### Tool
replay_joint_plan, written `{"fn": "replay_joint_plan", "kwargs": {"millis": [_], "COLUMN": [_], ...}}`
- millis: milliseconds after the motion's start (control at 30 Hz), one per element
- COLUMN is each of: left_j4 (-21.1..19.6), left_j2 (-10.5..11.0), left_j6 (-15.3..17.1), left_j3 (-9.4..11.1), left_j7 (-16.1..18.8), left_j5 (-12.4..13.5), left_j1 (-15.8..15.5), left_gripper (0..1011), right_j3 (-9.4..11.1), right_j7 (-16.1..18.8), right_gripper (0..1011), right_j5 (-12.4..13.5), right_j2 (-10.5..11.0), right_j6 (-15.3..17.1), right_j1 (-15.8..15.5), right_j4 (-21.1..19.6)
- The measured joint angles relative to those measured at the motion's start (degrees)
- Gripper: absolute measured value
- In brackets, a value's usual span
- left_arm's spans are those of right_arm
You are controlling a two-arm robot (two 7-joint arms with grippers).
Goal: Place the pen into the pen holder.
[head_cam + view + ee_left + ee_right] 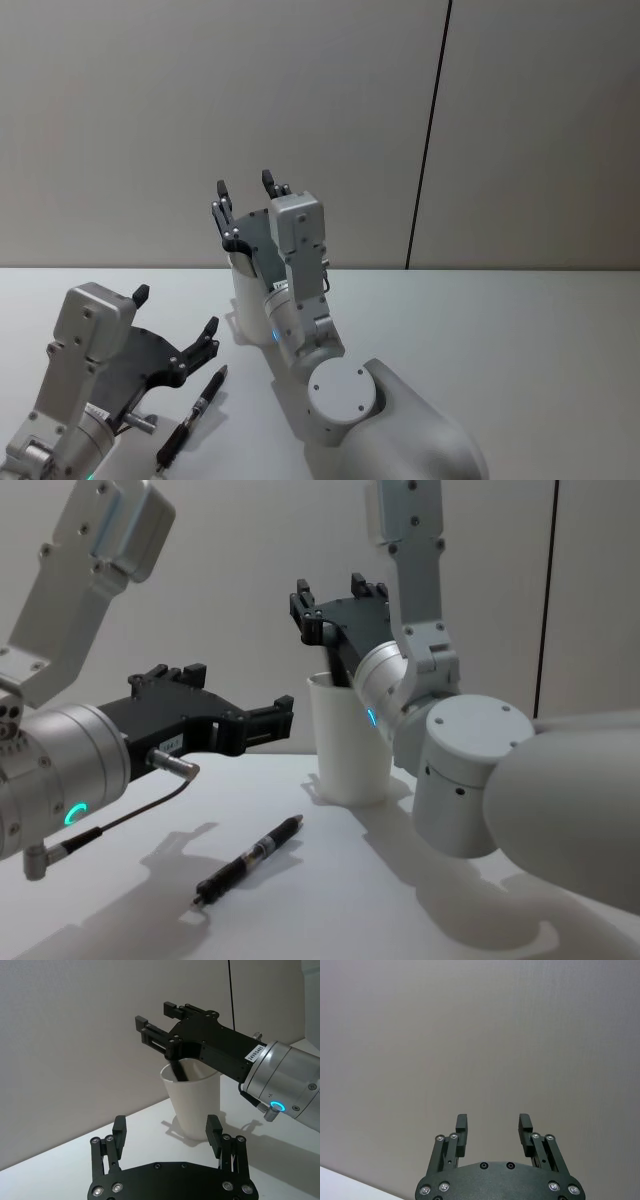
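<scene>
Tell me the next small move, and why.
Probably draw the right gripper back from the cup, having let go of the pen in it. Another pen lies flat on the table, ungrasped, just beside the open left gripper, while the white paper cup stands upright farther back. The right gripper is open, up at the cup's rim.

Just a plain white worktop [540,330], smooth and matte, catching a few soft shadows. Butts up against a pale grey wall [150,110] at the back. Thin dark vertical seam [428,150] down that wall, right of centre in the head view.
</scene>
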Motion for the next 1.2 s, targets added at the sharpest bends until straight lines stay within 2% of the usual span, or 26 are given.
{"fn": "replay_joint_plan", "kwargs": {"millis": [67,100,167,300,433,567,833,867,967,1067,1167,1200], "left_j4": [0.00,0.00,0.00,0.00,0.00,0.00,0.00,0.00,0.00,0.00,0.00,0.00], "left_j2": [0.00,0.00,0.00,0.00,0.00,0.00,0.00,0.00,0.00,0.00,0.00,-0.01], "left_j6": [0.00,0.00,0.00,0.00,0.00,0.00,0.00,0.00,0.00,0.00,0.00,0.00], "left_j3": [0.00,0.00,0.00,0.00,0.00,0.00,0.00,0.00,0.00,0.00,0.00,0.00], "left_j7": [0.00,0.00,0.00,0.00,0.00,0.00,0.00,0.00,0.00,0.00,0.00,0.00], "left_j5": [0.00,0.00,0.00,0.00,0.00,0.00,0.00,0.00,0.00,0.00,0.00,0.00], "left_j1": [0.00,0.00,0.00,0.00,0.00,0.00,0.00,0.00,0.00,0.00,0.00,0.00], "left_gripper": [1003,1003,1003,1003,1003,1003,1003,1003,1003,1003,1003,1003], "right_j3": [-0.01,-0.02,-0.03,-0.05,-0.08,-0.07,0.47,0.66,0.80,1.21,1.55,1.84], "right_j7": [0.01,0.01,0.01,0.01,0.03,0.60,4.18,5.35,7.09,10.11,12.09,13.22], "right_gripper": [697,697,794,866,990,1001,1001,1001,1001,1001,1001,1001], "right_j5": [0.01,0.01,0.02,0.05,0.10,0.42,3.09,4.04,5.36,7.83,9.38,10.27], "right_j2": [0.00,0.00,0.00,0.00,0.00,0.00,-0.11,-0.11,-0.01,0.81,1.39,1.86], "right_j6": [0.00,0.00,0.00,0.00,0.04,0.76,5.18,6.54,8.42,11.89,14.37,15.91], "right_j1": [0.00,0.00,0.00,0.00,-0.05,-0.75,-4.17,-5.21,-6.56,-8.91,-10.48,-11.71], "right_j4": [0.00,0.00,0.00,0.00,-0.09,-1.71,-10.42,-13.01,-16.45,-23.24,-27.09,-30.01]}}
